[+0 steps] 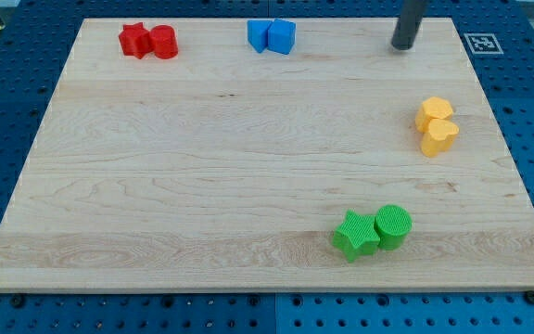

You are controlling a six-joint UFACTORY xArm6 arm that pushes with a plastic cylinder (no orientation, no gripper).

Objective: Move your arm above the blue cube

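Rod point(408, 23) drops in from the view's top right, and my tip point(401, 46) sits on the wooden board point(248, 158) near its top edge. It has no jaws to open or close; it holds nothing and touches no block.

The blue cube point(283, 37) lies at the view's top, a little right of centre, well to the left of my tip and at about the same height in the view. Pressed against its left side is a second blue block point(260, 35), whose shape I cannot make out for sure.

At the top left a red star-like block point(134, 40) touches a red cylinder point(164, 42). On the view's right, below my tip, two yellow blocks touch, the upper yellow block point(435, 113) looking hexagonal and the lower yellow block point(438, 136) heart-like. Near the bottom, right of centre, a green star point(356, 236) touches a green cylinder point(392, 225).
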